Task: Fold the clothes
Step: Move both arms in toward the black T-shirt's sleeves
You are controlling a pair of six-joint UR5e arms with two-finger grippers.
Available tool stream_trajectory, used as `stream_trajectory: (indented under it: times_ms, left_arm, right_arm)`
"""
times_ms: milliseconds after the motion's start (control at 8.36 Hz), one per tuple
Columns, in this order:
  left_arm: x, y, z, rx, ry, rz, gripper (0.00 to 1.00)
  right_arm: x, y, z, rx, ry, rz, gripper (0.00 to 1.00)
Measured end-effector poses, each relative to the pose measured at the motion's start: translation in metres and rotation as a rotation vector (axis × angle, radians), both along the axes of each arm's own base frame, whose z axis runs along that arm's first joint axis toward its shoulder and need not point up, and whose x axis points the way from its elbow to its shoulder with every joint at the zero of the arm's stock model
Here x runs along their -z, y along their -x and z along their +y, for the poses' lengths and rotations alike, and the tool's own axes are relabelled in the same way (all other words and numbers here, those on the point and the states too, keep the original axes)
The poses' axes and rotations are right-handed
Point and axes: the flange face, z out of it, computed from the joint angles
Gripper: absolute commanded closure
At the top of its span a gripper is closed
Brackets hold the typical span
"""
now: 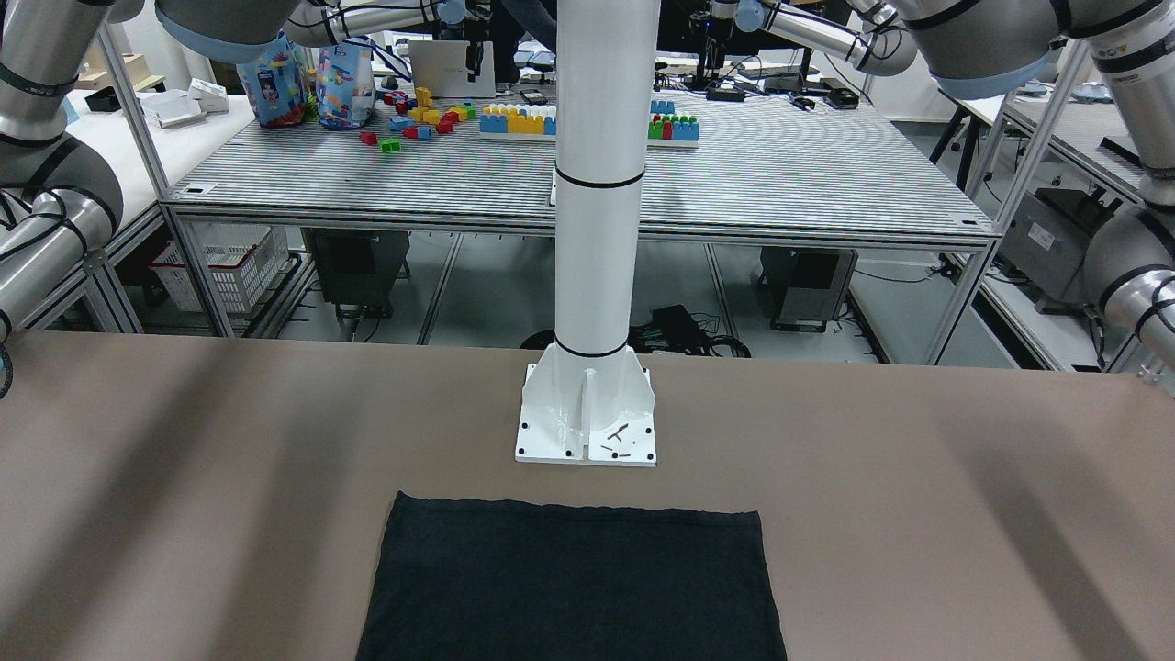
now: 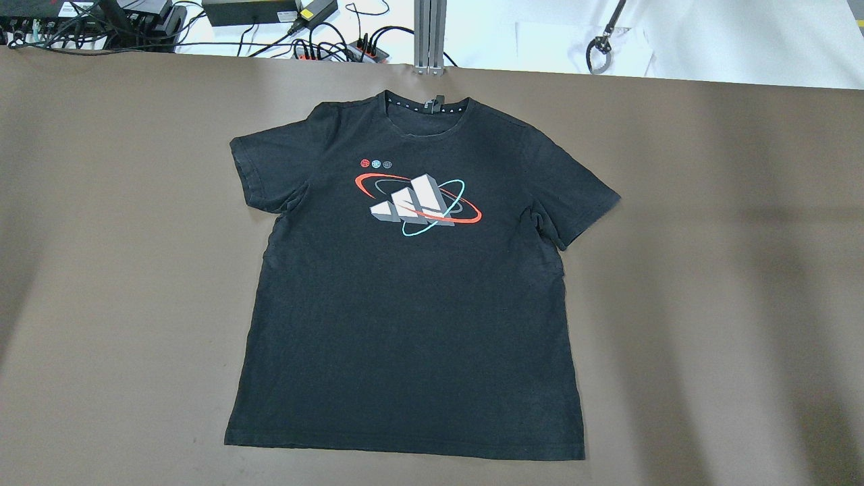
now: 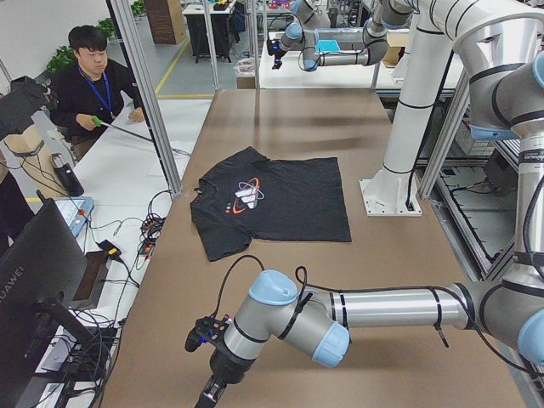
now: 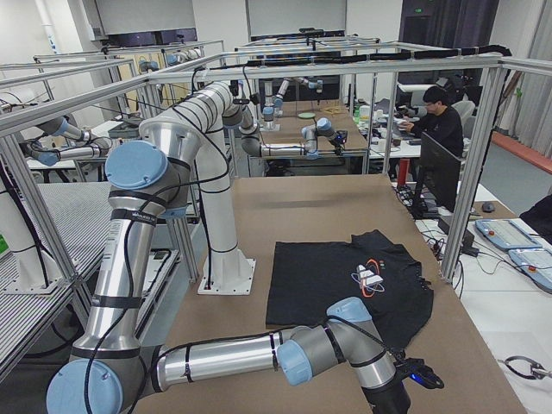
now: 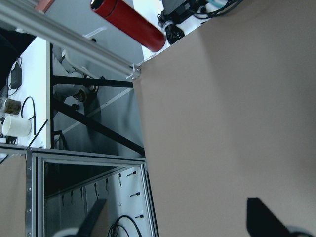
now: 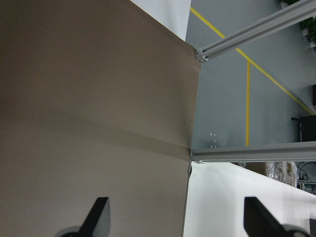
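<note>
A: where's the shirt?

B: the black short-sleeved fabric T-shirt (image 2: 405,324) lies flat, print up, mid brown counter (image 2: 709,270). Collar is at the edge far from the robot. Hem faces the white round pillar (image 1: 597,229), near its base plate, not touching. Both sleeves are spread out. There's a white-bar logo with red and teal rings (image 2: 418,202) on the chest.

A: pincers?

B: left pincer (image 5: 180,224): fingers (image 5: 264,222) wide apart, nothing between them, bare counter below, close to the counter's edge. right pincer (image 6: 177,219): same, fingers (image 6: 96,217) apart, nothing held, over a bare corner of the counter.

A: how close to the shirt?

B: both well apart from it. Side views show each arm stretched high at its own end of the counter, with the shirt between them. Neither touches the fabric.

A: anyone around?

B: one person in a dark top (image 3: 92,95), seated at a white desk (image 3: 127,161) beyond the collar-side edge.
</note>
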Motion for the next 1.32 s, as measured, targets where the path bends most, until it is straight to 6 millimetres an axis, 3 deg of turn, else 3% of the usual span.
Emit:
stream_trajectory:
  times_ms: [120, 239, 479, 718, 838, 1077, 1197, 1316]
  left_arm:
    - [0.006, -0.015, -0.010, -0.031, -0.034, 0.009, 0.00]
    - [0.016, -0.041, -0.030, -0.076, -0.060, 0.014, 0.00]
    - [0.038, -0.099, -0.070, -0.163, -0.094, 0.027, 0.00]
    - [0.072, -0.166, -0.107, -0.233, -0.113, 0.124, 0.00]
    - [0.092, -0.212, -0.125, -0.276, -0.112, 0.179, 0.00]
    - [0.141, -0.329, -0.154, -0.355, -0.098, 0.272, 0.00]
    - [0.165, -0.383, -0.161, -0.375, -0.083, 0.314, 0.00]
    - [0.182, -0.425, -0.160, -0.374, -0.061, 0.355, 0.00]
  right_arm:
    - [0.001, 0.010, -0.003, -0.006, -0.022, -0.016, 0.07]
    - [0.007, 0.032, -0.019, 0.016, -0.041, -0.030, 0.06]
    - [0.003, 0.084, -0.054, 0.086, -0.041, -0.042, 0.05]
    - [0.020, 0.147, -0.092, 0.166, -0.063, -0.064, 0.05]
    - [0.036, 0.193, -0.110, 0.213, -0.076, -0.091, 0.05]
    - [0.074, 0.283, -0.124, 0.274, -0.100, -0.162, 0.05]
    - [0.094, 0.318, -0.124, 0.276, -0.107, -0.204, 0.05]
    - [0.109, 0.346, -0.122, 0.255, -0.102, -0.252, 0.05]
